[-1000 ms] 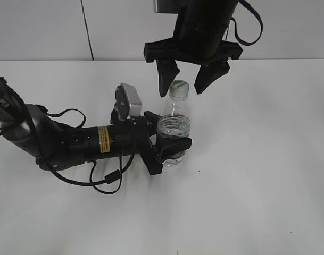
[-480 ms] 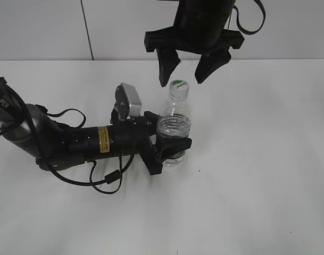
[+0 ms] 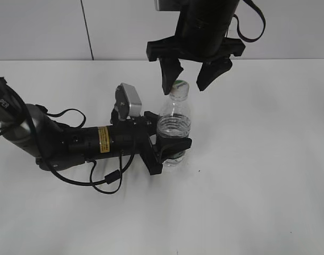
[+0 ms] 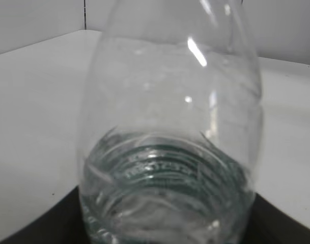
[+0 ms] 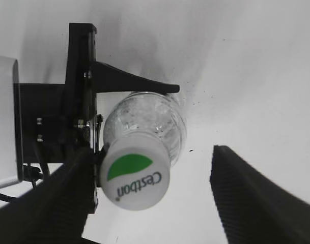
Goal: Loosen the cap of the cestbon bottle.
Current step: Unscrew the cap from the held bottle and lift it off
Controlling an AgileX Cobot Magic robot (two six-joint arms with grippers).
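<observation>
You're holding the bottle (image 3: 174,125) firm in the left jaws, right jaws gaping empty off-center over the cap (image 5: 135,177), so center before closing.

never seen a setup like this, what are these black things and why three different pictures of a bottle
These are two robot arms with pincer grippers on a white table. One picture is taken from outside; the other two come from cameras on the wrists. The left gripper lies low and clamps the clear cestbon bottle around its body, holding it upright. The right gripper hangs above, jaws open on either side of the white cap, not closed on it. The left wrist camera sees the bottle close up; the right one looks down on the cap.
</observation>
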